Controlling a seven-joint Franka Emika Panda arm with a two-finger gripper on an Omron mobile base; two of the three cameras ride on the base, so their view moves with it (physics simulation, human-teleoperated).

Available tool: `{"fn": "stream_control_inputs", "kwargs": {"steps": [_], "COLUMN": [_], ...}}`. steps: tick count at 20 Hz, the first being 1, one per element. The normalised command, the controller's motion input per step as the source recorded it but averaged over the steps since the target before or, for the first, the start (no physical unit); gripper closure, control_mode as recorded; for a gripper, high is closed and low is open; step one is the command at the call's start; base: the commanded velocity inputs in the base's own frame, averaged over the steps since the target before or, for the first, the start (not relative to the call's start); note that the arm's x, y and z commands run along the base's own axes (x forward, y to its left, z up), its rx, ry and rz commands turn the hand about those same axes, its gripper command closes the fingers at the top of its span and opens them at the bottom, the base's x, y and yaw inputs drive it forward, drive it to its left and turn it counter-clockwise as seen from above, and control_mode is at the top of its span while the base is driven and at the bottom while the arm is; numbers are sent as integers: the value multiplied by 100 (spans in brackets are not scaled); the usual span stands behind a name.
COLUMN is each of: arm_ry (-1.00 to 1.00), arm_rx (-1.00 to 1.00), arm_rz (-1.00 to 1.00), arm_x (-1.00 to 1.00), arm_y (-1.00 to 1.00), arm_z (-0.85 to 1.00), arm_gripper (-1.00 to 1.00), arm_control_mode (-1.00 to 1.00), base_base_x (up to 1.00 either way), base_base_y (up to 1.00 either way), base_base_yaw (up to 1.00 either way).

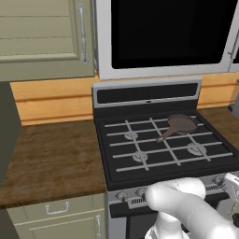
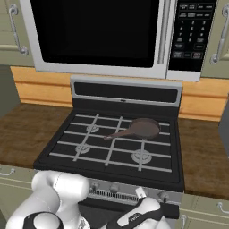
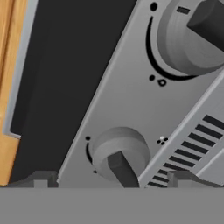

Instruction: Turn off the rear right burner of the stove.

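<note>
The black stove [image 1: 116, 161] [image 2: 58, 156] has a dark brown skillet [image 1: 181, 124] [image 2: 144, 127] sitting over its rear right burner, so that burner ring is hidden. In the hand view my gripper [image 3: 113, 180] is open, close up to the silver knob strip [image 3: 127, 87]. Its two fingertips [image 3: 41, 178] stand either side of a grey knob [image 3: 119, 151] with a dark bar, not touching it. A second, larger-looking knob [image 3: 192, 35] sits at the upper right. In the right base view my white hand [image 2: 136, 214] hangs low in front of the strip.
A white-framed black microwave [image 2: 94, 33] hangs above the stove. Wooden counter [image 1: 51, 158] [image 2: 205, 156] lies on both sides, with pale green cabinets [image 1: 42, 37] above and below. My white arm [image 1: 186, 205] crosses the stove front.
</note>
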Motion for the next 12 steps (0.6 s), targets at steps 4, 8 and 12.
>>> {"fn": "stream_control_inputs", "kwargs": {"steps": [4, 8, 12], "arm_ry": [0, 0, 0], "arm_rx": [0, 0, 0], "arm_rz": [0, 0, 0], "arm_x": [6, 7, 5], "arm_y": [0, 0, 0], "arm_z": [-7, -12, -8], "arm_gripper": [-100, -100, -100], "arm_control_mode": [-100, -100, -100], "base_base_x": [0, 0, 0], "base_base_y": [0, 0, 0], "base_base_yaw": [0, 0, 0]}}
